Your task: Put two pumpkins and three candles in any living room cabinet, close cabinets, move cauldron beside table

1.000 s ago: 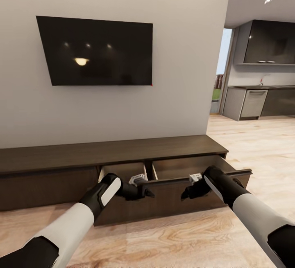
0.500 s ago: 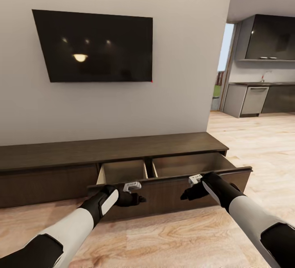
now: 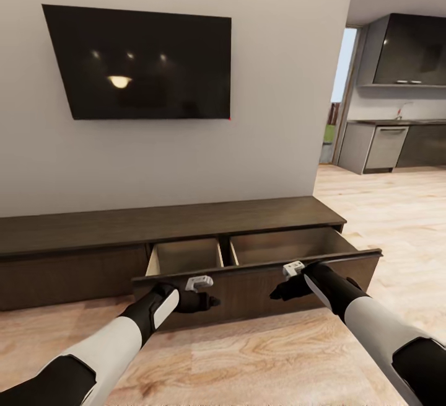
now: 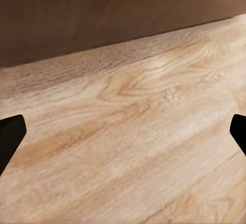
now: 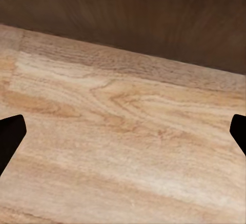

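Note:
The cabinet [image 3: 155, 225] is a long low dark-brown unit against the wall. Its wide drawer [image 3: 248, 297] stands pulled out, showing two pale wood compartments with nothing visible inside. My left gripper [image 3: 210, 301] hangs open just in front of the drawer front, below its rim. My right gripper [image 3: 277, 293] is open too, close to the same front further right. In the left wrist view the fingertips [image 4: 10, 139] sit far apart over wood floor, with the dark drawer front [image 4: 102, 14] beyond. The right wrist view shows the same spread fingertips [image 5: 10, 137]. Pumpkins, candles, cauldron and table are out of view.
A black TV [image 3: 139, 65] hangs on the grey wall above the cabinet. Light wood floor [image 3: 248, 356] runs under both arms. To the right the room opens onto a kitchen [image 3: 396, 145] with dark cupboards and a doorway.
The drawer is still about as far out. Both grippers have stayed close to its front. The camera has tilted, shifting the whole view slightly.

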`<state>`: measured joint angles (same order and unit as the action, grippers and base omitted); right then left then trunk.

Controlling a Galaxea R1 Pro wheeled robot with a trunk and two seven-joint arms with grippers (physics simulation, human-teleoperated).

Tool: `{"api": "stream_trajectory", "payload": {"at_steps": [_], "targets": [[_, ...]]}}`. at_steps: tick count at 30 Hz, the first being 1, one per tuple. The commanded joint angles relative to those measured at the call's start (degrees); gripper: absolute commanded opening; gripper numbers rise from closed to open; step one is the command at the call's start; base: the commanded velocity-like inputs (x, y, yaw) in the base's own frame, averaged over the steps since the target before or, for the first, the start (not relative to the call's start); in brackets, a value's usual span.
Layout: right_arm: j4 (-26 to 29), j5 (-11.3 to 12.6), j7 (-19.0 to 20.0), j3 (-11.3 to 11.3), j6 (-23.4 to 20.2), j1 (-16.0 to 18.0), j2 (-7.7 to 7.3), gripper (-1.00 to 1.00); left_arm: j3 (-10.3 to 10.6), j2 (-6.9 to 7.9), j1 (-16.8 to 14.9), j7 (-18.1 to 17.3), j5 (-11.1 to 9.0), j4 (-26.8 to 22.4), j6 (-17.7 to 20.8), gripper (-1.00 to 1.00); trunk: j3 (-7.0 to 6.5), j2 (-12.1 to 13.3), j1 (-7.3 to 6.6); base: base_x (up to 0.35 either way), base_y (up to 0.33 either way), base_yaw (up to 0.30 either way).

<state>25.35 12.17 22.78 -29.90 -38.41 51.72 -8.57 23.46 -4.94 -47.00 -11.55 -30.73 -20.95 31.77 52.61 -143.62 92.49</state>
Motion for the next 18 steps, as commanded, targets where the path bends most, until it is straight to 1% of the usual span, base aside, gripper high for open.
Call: {"api": "stream_trajectory", "payload": {"at_steps": [1, 4, 13, 18], "targets": [[0.1, 0.6, -0.2, -0.4, -0.3, 0.0, -0.06, 1.00, 0.2, 0.02, 0.0, -0.1, 0.0, 0.1, 0.1, 1.00, 0.09, 0.0, -0.01, -0.006, 0.000, 0.000], [0.1, 0.6, -0.2, -0.4, -0.3, 0.0, -0.02, 1.00, 0.2, 0.02, 0.0, -0.1, 0.0, 0.3, 0.1, 1.00, 0.13, 0.0, -0.01, -0.090, 0.000, 0.000], [0.2, 0.7, 0.4, -0.5, -0.3, 0.0, 0.91, 1.00, 0.2, 0.02, 0.1, 0.0, 0.0, 0.6, 0.0, 1.00, 0.14, 0.0, -0.01, -0.211, 0.000, 0.000], [0.2, 0.7, 0.6, -0.4, -0.3, 0.0, 1.01, 1.00, 0.2, 0.02, 0.1, 0.0, 0.0, 0.6, 0.0, 1.00, 0.33, 0.0, -0.01, -0.061, 0.000, 0.027]]}}
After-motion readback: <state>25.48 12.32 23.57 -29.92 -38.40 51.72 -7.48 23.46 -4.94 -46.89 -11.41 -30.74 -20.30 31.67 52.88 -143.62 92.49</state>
